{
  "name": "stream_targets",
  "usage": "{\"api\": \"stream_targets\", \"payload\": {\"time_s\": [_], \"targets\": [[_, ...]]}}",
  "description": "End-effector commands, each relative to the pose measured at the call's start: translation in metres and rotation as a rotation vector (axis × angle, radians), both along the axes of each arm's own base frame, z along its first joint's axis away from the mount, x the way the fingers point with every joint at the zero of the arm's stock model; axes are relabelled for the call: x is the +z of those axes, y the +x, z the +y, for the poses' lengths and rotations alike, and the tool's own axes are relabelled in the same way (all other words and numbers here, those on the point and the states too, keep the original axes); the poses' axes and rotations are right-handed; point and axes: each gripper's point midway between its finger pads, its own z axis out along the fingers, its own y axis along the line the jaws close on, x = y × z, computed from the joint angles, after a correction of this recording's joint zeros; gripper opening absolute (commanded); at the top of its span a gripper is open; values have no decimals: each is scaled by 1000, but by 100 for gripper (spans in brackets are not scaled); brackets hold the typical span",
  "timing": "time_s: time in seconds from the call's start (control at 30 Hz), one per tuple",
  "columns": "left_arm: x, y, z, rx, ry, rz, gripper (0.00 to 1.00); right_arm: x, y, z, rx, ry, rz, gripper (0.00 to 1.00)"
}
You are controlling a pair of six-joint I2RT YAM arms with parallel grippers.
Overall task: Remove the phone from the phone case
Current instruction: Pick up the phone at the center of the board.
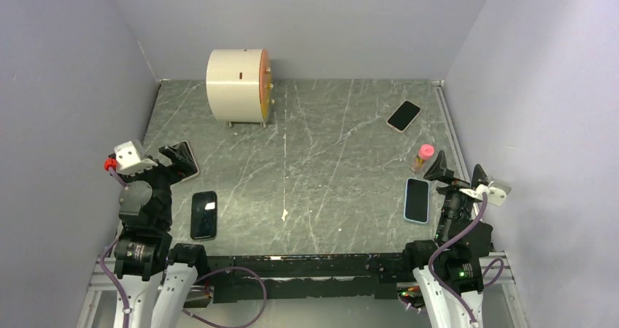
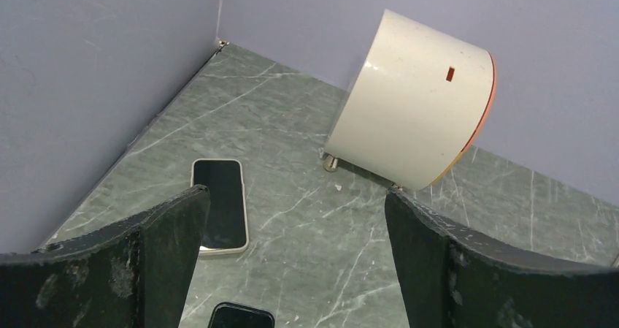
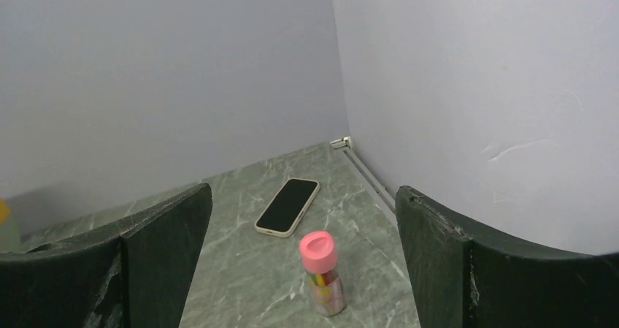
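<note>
Several phones lie face up on the green marble table (image 1: 321, 167). A phone in a cream case (image 1: 404, 115) is at the back right, also in the right wrist view (image 3: 287, 206). Another cream-cased phone (image 2: 219, 205) lies just ahead of my left gripper (image 2: 295, 196), half hidden under it from above (image 1: 191, 160). A black phone (image 1: 204, 215) lies near the left arm, and a phone in a light blue case (image 1: 417, 200) lies beside my right gripper (image 1: 458, 173). Both grippers, the left (image 1: 169, 161) and the right (image 3: 303, 193), are open and hold nothing.
A big white cylinder with an orange end (image 1: 237, 85) stands on small feet at the back left, close ahead in the left wrist view (image 2: 412, 98). A small pink-capped bottle (image 1: 423, 158) stands upright just ahead of the right gripper (image 3: 323, 273). Purple walls enclose the table.
</note>
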Motion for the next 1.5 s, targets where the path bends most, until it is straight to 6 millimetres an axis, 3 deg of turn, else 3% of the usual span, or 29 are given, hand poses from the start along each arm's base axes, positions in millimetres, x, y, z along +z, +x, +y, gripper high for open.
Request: {"api": "stream_targets", "payload": {"time_s": [0.0, 0.37, 0.57, 0.7, 0.87, 1.17, 1.47], "targets": [[8, 1, -1, -7, -19, -1, 94, 35, -40, -4, 11, 44, -192, 99], [-26, 29, 0, 30, -143, 186, 94, 27, -32, 3, 53, 75, -184, 99], [-56, 55, -2, 51, -168, 447, 94, 32, -33, 13, 118, 71, -194, 99], [-90, 67, -7, 60, -201, 671, 95, 31, -33, 19, 158, 69, -179, 99], [-133, 77, 6, 86, -318, 813, 95, 30, -32, 25, 200, 67, -170, 99], [-165, 117, 41, 115, -324, 933, 94, 29, -29, 37, 274, 57, -160, 99], [-226, 140, 73, 74, -318, 1140, 95, 29, -28, 43, 308, 56, -162, 99]]}}
